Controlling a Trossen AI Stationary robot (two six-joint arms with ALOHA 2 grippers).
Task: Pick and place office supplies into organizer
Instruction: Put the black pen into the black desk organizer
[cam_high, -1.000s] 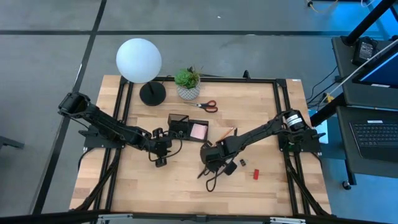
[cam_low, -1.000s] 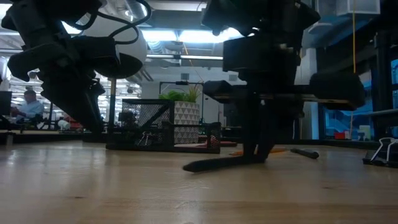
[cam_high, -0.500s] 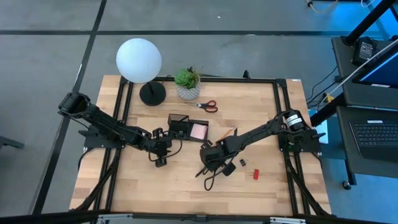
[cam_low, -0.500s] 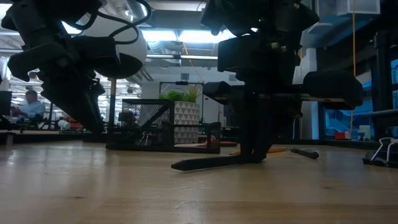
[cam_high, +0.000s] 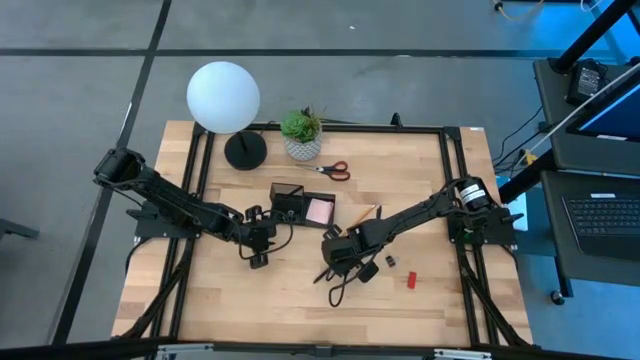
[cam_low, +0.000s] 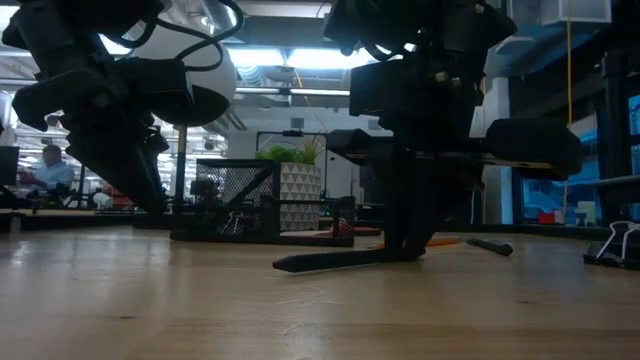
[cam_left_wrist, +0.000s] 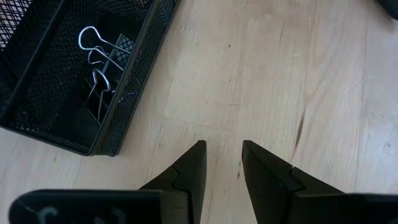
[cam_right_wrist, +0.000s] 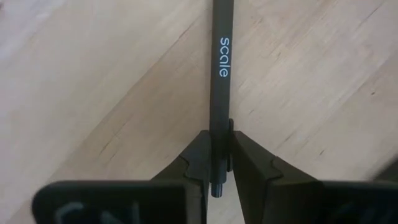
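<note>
My right gripper (cam_right_wrist: 216, 155) is shut on a black pen (cam_right_wrist: 219, 62) printed "scale", near the table's middle (cam_high: 335, 255). In the low view the pen (cam_low: 340, 261) slants out below the fingers. My left gripper (cam_left_wrist: 222, 155) is open over bare wood (cam_high: 258, 255), just beside the black mesh organizer (cam_left_wrist: 74, 74), touching nothing. Silver-handled binder clips (cam_left_wrist: 99, 62) lie in one organizer compartment. The pink sticky-note pad (cam_high: 320, 210) sits at the organizer (cam_high: 290, 203). On the table lie the red-handled scissors (cam_high: 335, 170), the orange pencil (cam_high: 362, 213), a small black clip (cam_high: 390, 261) and a red block (cam_high: 411, 280). My right gripper pinches the pen between its two fingers near one end (cam_right_wrist: 216, 140); the end button (cam_right_wrist: 216, 190) shows just behind the fingertips. The fingers come from above, pointing down, across the pen. The pen is nearly level, its free end (cam_low: 282, 267) down at the table top.
A white globe lamp with a round black base (cam_high: 245, 150) and a potted green plant (cam_high: 301, 135) stand at the far edge. Another black pen (cam_low: 490, 245) and a binder clip (cam_low: 612, 245) lie toward the right. Bare wood lies along the near edge.
My right gripper has moved slightly toward the table's left with the pen in its hold. The pen's free end now reaches farther left along the table top. The left arm has kept still.
</note>
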